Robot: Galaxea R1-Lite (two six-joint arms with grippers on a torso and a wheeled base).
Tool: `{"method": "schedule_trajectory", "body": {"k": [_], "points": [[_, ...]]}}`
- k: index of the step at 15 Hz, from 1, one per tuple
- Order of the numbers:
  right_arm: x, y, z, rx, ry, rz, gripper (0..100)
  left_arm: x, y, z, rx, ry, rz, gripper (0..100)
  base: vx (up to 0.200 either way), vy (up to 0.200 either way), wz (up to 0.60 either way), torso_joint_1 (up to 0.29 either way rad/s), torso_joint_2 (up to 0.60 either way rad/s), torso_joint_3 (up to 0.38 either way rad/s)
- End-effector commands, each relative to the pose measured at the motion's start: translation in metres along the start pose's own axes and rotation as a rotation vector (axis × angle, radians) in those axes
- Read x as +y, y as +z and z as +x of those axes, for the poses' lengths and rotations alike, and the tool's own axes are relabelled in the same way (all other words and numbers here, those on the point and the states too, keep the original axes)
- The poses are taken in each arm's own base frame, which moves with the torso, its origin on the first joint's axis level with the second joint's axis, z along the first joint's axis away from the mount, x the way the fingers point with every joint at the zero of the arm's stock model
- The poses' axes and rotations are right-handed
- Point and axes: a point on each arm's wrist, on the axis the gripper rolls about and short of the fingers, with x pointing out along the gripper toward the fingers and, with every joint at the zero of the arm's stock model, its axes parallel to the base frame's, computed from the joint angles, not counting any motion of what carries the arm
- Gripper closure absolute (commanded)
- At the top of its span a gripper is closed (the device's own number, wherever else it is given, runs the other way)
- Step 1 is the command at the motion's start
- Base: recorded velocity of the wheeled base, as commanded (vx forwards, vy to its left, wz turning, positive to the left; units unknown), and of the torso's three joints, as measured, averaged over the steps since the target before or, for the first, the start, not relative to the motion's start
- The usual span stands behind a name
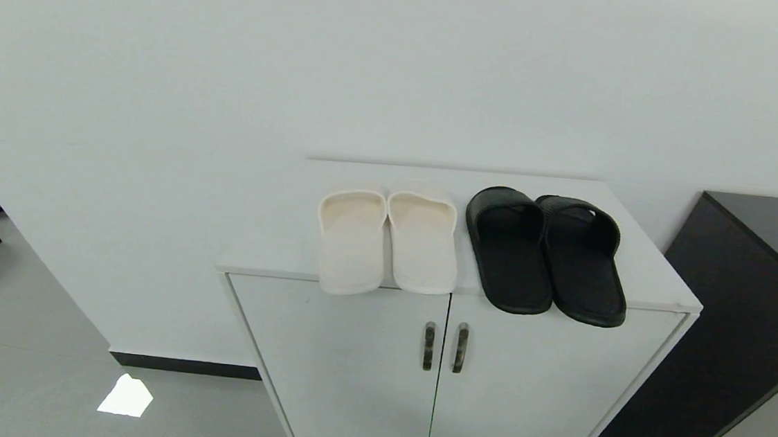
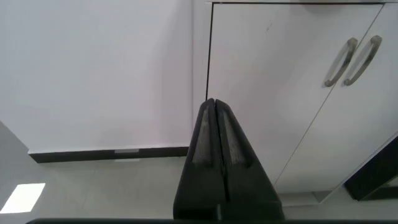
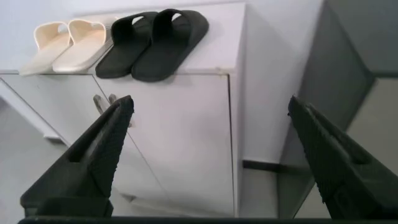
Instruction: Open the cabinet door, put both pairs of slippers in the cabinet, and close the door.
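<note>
Nearest, the left gripper is holding its 2 fingers pressed flat together with nothing between them, facing the left edge of the white cabinet. The right gripper is holding its 2 fingers spread wide and empty, facing the cabinet's right front corner. Both cabinet doors are sitting closed, with their 2 upright metal handles standing side by side at the centre seam.

On the cabinet top, 2 pairs are lying sole-down: the cream slippers on the left and the black slippers just beside them on the right. All 4 long axes are running front to back. The heels are facing the robot and slightly overhanging the front edge, while the toe straps are pointing at the white wall. The black pair is angling a little, with its heels leaning rightward. A dark unit is standing to the cabinet's right.
</note>
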Motion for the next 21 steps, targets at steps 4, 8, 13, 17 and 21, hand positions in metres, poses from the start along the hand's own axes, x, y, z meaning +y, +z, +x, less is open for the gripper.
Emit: {"method": "schedule_trajectory", "body": {"k": [4, 8, 13, 17, 21], "points": [[0.022, 0.036, 0.122, 0.265, 0.089, 0.027, 0, 0.000, 0.000, 0.000, 0.002, -0.001, 0.001, 100, 0.000, 0.000, 0.00, 0.000, 0.00, 0.000], [0.068, 0.046, 0.166, 0.298, 0.073, 0.040, 0, 0.000, 0.000, 0.000, 0.000, -0.001, 0.000, 100, 0.000, 0.000, 0.00, 0.000, 0.00, 0.000], [0.096, 0.049, 0.216, 0.267, 0.042, 0.029, 0, 0.000, 0.000, 0.000, 0.002, -0.002, -0.002, 100, 0.000, 0.000, 0.00, 0.000, 0.00, 0.000], [0.119, 0.030, 0.260, 0.212, -0.040, 0.005, 0, 0.000, 0.000, 0.000, 0.002, -0.002, -0.002, 100, 0.000, 0.000, 0.00, 0.000, 0.00, 0.000], [0.134, 0.021, 0.294, 0.168, -0.090, -0.037, 0, 0.000, 0.000, 0.000, 0.002, -0.002, -0.003, 100, 0.000, 0.000, 0.00, 0.000, 0.00, 0.000]]}}
